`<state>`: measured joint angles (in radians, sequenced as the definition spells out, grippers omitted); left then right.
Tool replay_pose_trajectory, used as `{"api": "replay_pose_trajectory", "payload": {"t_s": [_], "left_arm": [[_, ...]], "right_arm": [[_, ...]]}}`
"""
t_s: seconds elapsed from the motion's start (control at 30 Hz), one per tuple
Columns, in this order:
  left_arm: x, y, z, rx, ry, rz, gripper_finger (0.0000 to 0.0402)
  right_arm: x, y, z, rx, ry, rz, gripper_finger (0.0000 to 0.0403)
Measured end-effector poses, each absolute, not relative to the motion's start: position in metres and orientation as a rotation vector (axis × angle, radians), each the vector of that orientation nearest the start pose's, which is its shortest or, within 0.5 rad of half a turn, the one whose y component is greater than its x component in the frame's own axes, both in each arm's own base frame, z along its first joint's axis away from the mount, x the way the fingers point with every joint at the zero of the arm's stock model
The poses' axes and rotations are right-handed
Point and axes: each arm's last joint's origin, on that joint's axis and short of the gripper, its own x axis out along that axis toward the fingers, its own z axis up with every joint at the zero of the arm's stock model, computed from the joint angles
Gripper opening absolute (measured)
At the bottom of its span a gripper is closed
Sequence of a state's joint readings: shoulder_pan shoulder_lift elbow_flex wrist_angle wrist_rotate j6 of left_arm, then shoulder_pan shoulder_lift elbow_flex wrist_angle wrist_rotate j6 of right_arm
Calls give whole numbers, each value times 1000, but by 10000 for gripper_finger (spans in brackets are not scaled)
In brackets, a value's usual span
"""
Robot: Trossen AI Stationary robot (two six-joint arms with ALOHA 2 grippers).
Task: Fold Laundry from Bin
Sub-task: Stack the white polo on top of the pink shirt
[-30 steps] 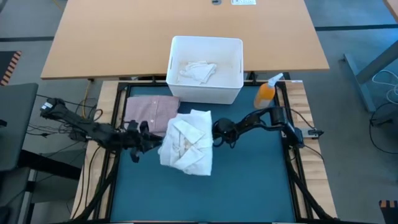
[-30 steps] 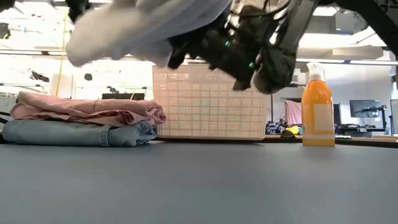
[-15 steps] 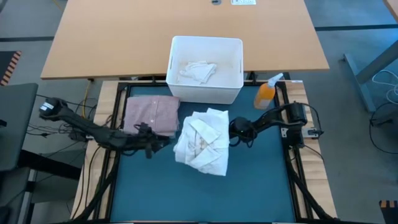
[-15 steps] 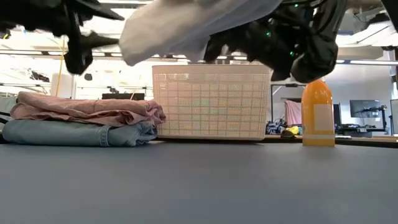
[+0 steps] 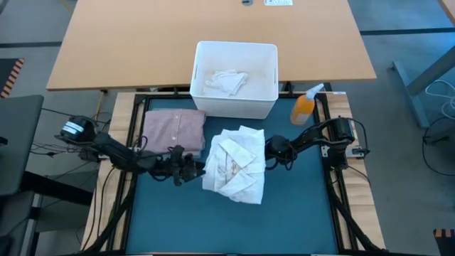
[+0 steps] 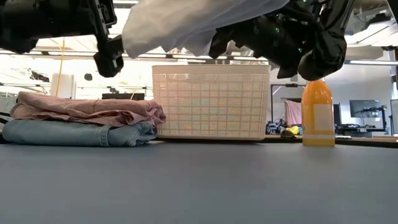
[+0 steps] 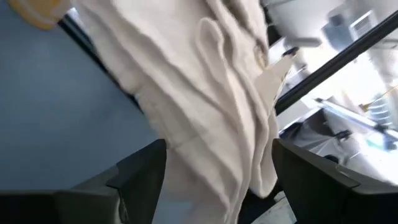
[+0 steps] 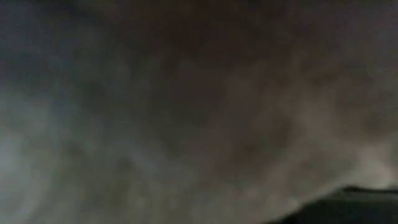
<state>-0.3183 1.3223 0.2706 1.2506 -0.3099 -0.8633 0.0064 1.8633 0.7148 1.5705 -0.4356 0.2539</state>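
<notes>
The right gripper was clamped shut on one edge of a bundled white cloth, holding it up off the teal-blue mat; in the low view the cloth hung clear above the table, with that gripper dark behind its near end. The right wrist view was filled by pale fabric pressed close to the lens.

On the opposite edge of the same bundle the left gripper stood with its fingers spread wide apart, the cloth hanging between them and not pinched. In the low view this gripper sat just beside the drooping end of the cloth.

Just beyond the left gripper, away from the robot, a folded dusty pink shirt lay on the mat; the low view showed it stacked on folded light blue jeans.

Farther out from both grippers, past the lifted bundle, stood the white bin at the mat's far edge, with more white cloth crumpled inside. An orange spray bottle stood just beside the bin, beyond the right gripper. Behind all this lay a light wooden tabletop.
</notes>
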Motion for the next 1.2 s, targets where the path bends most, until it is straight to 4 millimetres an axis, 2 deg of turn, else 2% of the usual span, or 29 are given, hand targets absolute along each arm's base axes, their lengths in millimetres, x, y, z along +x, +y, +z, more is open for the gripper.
{"api": "replay_pose_trajectory", "payload": {"t_s": [0.17,0.4,0.6,0.77,0.9,1.1,1.2], "left_arm": [[235,-64,194,-940,-203,-103,279],[268,-57,212,-867,-246,-167,279],[277,-54,223,-867,-267,-190,279],[282,-53,220,-992,-228,-102,267],[283,-53,216,-1066,-192,-73,206],[282,-53,217,-1119,-202,-85,40],[282,-53,220,-1125,-229,-111,28]], "right_arm": [[337,13,196,159,-360,467,9],[337,13,196,167,-355,466,9],[338,13,195,176,-351,449,9],[339,9,194,232,-333,419,9],[339,7,193,275,-321,396,9],[340,3,190,291,-275,386,15],[341,-2,189,290,-264,372,24]]}}
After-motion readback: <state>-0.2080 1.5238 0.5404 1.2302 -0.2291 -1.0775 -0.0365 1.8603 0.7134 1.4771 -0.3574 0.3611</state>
